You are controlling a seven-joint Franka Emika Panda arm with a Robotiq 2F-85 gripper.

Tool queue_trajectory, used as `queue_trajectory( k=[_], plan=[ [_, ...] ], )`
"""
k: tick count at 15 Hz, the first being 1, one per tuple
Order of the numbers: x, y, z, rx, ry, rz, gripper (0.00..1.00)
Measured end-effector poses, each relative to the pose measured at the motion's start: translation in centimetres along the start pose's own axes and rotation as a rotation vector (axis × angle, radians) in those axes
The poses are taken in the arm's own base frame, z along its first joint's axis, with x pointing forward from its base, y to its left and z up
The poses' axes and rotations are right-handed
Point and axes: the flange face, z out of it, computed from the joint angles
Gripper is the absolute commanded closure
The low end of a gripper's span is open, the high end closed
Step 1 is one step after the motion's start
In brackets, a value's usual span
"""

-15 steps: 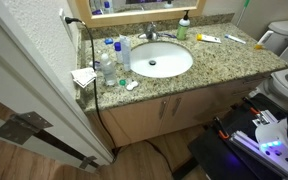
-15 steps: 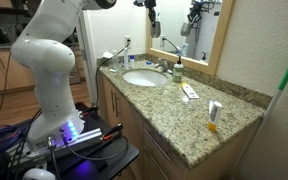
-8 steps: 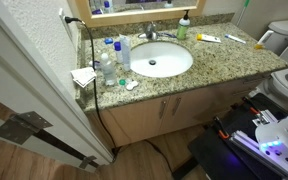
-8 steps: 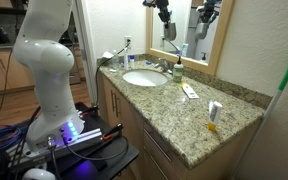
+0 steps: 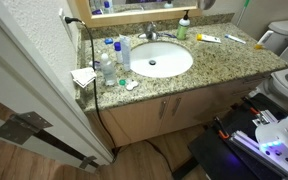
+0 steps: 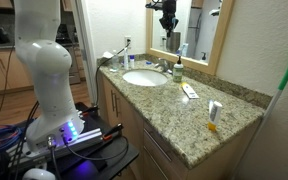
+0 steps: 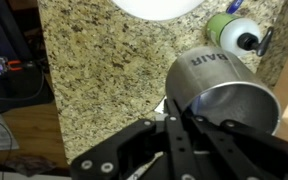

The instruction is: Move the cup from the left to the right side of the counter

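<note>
My gripper is shut on the dark grey metal cup and holds it high above the counter, in front of the mirror and over the area just past the sink. In the wrist view the gripper fingers clamp the cup's rim, its open mouth faces the camera, and the speckled granite counter lies far below. In an exterior view the counter and the white sink show, but only the cup's bottom shows at the top edge there.
A green soap bottle stands by the faucet and also shows in the wrist view. Clear bottles with blue caps and a white cloth crowd one end. A toothpaste tube and a small bottle lie toward the other.
My gripper has carried the cup sideways along the mirror, from above the sink's far side toward the faucet and soap bottle. Nothing on the counter has moved.
</note>
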Motion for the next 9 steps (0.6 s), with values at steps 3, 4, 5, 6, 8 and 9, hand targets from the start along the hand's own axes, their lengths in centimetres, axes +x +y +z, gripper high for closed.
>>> queue_trajectory(
  k=[3, 4, 5, 6, 8, 9],
  plan=[
    [5.3, 2.5, 3.0, -0.051, -0.07, 0.149, 0.98],
    [7.2, 3.5, 4.2, -0.067, -0.089, 0.2, 0.98],
    [9.1, 4.6, 5.5, -0.086, -0.102, 0.253, 0.98],
    [11.0, 5.8, 6.8, -0.107, -0.113, 0.306, 0.98],
    [14.8, 8.3, 9.9, -0.144, -0.142, 0.412, 0.94],
    [16.1, 9.3, 11.1, -0.154, -0.159, 0.446, 0.94]
  ],
)
